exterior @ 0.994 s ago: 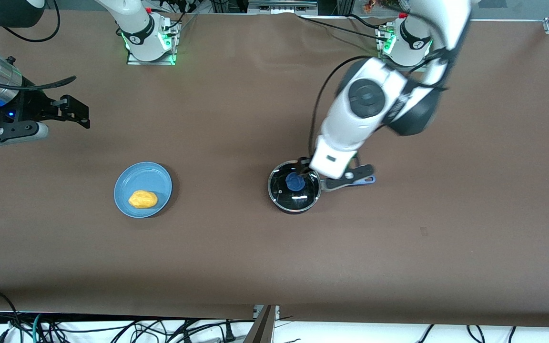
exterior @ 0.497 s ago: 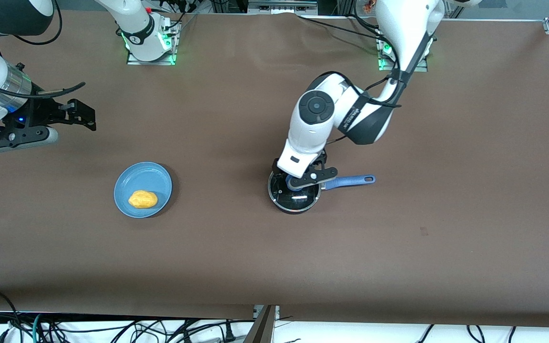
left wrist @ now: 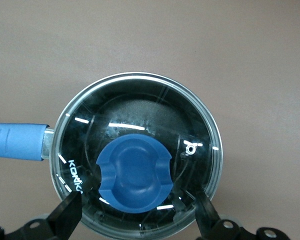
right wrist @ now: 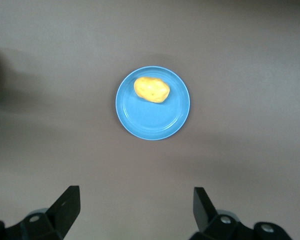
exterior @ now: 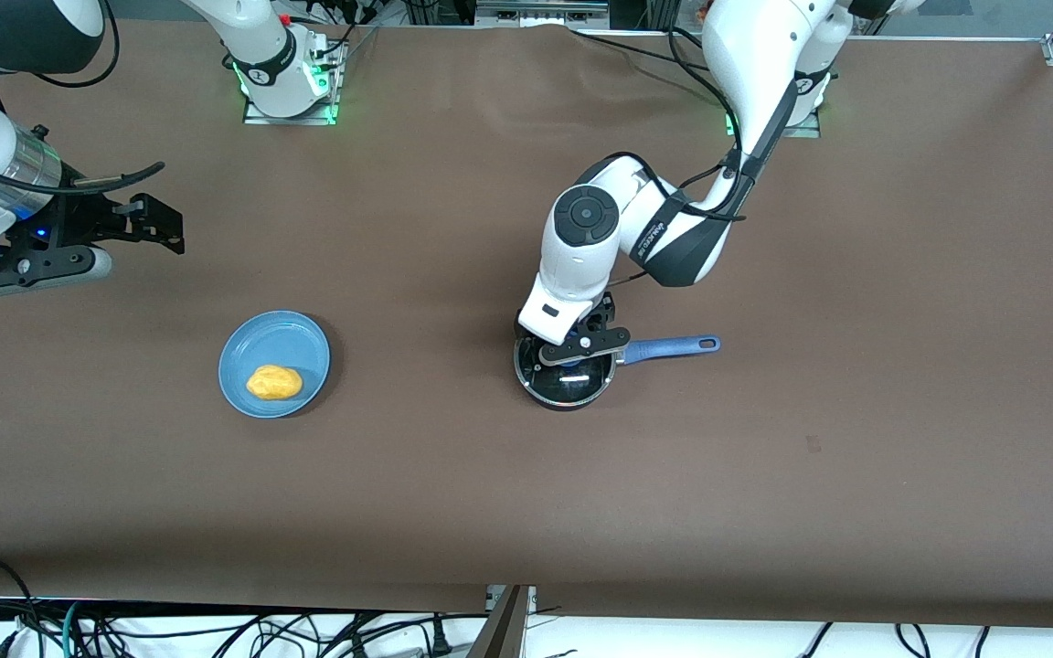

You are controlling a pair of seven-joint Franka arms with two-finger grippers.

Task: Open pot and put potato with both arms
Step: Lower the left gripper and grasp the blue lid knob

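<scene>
Your left gripper [left wrist: 137, 212] hangs over the pot's lid [left wrist: 140, 155], jaws wide around its blue knob [left wrist: 134, 173]; your right gripper [right wrist: 135, 207] waits spread wide above the desk [exterior: 453, 475].

High front view, two down-looking wrist views

brown table [exterior: 453, 475]: light-blue plate [exterior: 293, 343] lower left of centre, lidded black saucepan [exterior: 572, 388] with blue handle just right of centre
</scene>
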